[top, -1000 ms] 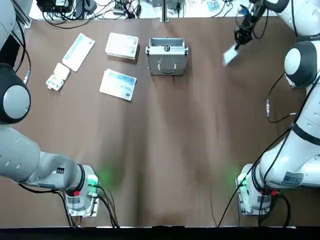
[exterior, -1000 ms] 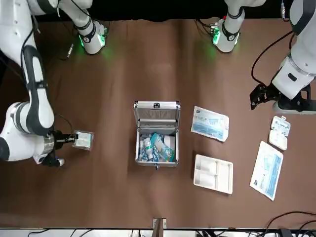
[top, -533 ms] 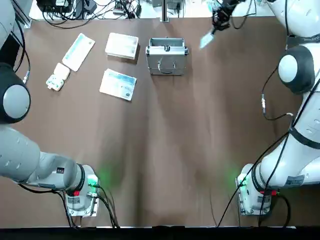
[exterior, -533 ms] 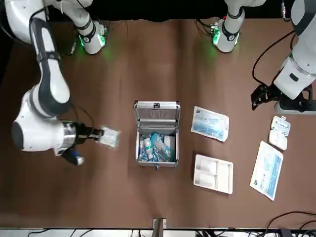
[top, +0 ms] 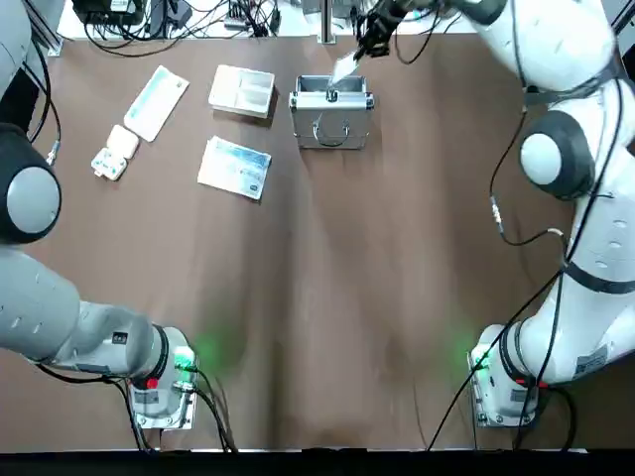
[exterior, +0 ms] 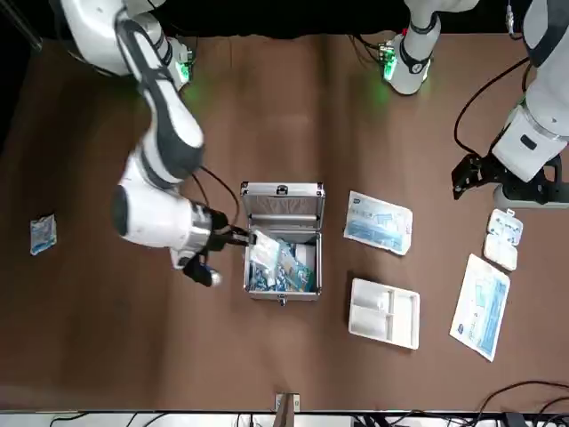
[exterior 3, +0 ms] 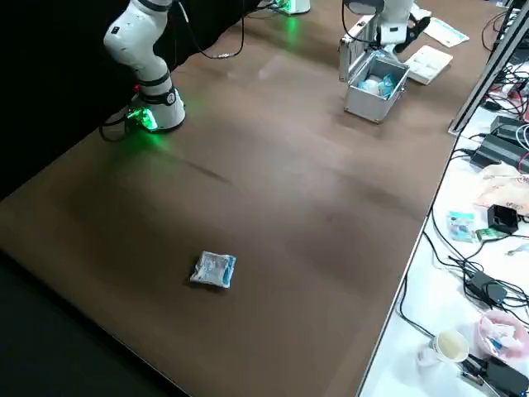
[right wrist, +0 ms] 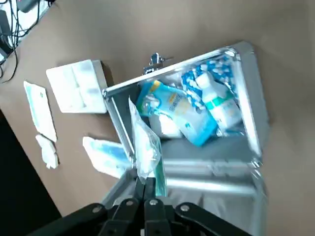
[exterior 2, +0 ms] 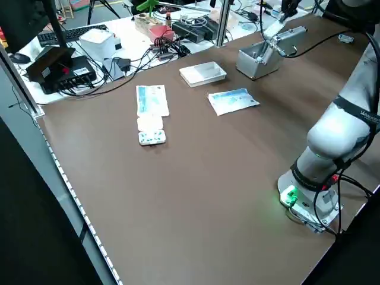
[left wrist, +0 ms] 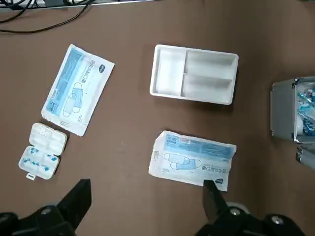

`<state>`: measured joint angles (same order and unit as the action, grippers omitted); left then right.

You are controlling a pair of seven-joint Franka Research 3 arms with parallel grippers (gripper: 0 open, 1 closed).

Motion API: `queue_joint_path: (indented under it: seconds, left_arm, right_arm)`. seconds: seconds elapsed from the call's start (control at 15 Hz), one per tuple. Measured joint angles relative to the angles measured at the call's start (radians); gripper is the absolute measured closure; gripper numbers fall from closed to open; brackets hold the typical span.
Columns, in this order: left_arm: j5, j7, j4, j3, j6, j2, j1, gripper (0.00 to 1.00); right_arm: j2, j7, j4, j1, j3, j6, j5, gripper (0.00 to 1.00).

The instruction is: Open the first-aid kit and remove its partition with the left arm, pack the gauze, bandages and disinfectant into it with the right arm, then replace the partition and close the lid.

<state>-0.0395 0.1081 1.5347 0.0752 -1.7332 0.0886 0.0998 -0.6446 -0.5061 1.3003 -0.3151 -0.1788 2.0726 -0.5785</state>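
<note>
The silver first-aid kit (exterior: 283, 258) stands open at the far middle of the table, its lid (top: 330, 121) tipped back toward the robot. A white disinfectant (right wrist: 221, 105) bottle and blue-and-white packets lie inside. My right gripper (exterior: 233, 236) hovers at the case's edge, shut on a clear-wrapped white packet (right wrist: 145, 147) that hangs over the open case. The partition (exterior: 384, 311), a cream-white tray, lies on the table beside the kit. My left gripper (left wrist: 145, 196) is open and parked high over the table's left side, holding nothing.
Two blue-printed flat packets (top: 235, 167) (top: 156, 101) and a small white pill box (top: 114, 152) lie left of the kit. One more wrapped packet (exterior 3: 214, 270) sits alone on the table's right side. Cables run along the far edge.
My right arm swung from the table's right side across to the kit, carrying the wrapped packet until it hangs over the open case. The left arm stayed still.
</note>
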Motion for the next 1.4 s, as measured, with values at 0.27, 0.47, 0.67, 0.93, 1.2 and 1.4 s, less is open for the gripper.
queue_joint_path:
  seconds: [0.27, 0.47, 0.67, 0.93, 1.2, 1.4]
  left_arm:
    - [0.0, 0.0, 0.0, 0.0, 0.0, 0.0, 0.0, 0.0]
    - [0.0, 0.0, 0.0, 0.0, 0.0, 0.0, 0.0, 0.0]
    - [0.0, 0.0, 0.0, 0.0, 0.0, 0.001, 0.0, 0.0]
    - [0.0, -0.004, 0.002, -0.001, 0.0, 0.004, 0.0, 0.0]
    - [0.0, -0.023, 0.007, -0.002, 0.005, 0.005, -0.002, 0.0]
    - [0.0, -0.03, 0.01, -0.003, 0.005, 0.005, -0.003, 0.0]
  right_arm:
    - [-0.098, 0.01, -0.001, -0.056, 0.0, 0.165, 0.0, 0.99]
    - [-0.139, 0.011, -0.001, -0.08, 0.0, 0.227, 0.0, 0.99]
    - [-0.162, 0.011, -0.002, -0.087, 0.0, 0.229, 0.0, 0.99]
    - [-0.177, 0.012, -0.002, -0.09, 0.0, 0.228, 0.0, 0.99]
    - [-0.185, 0.012, -0.002, -0.09, 0.0, 0.226, -0.001, 0.99]
    - [-0.188, 0.033, -0.002, -0.089, 0.003, 0.226, -0.001, 0.75]
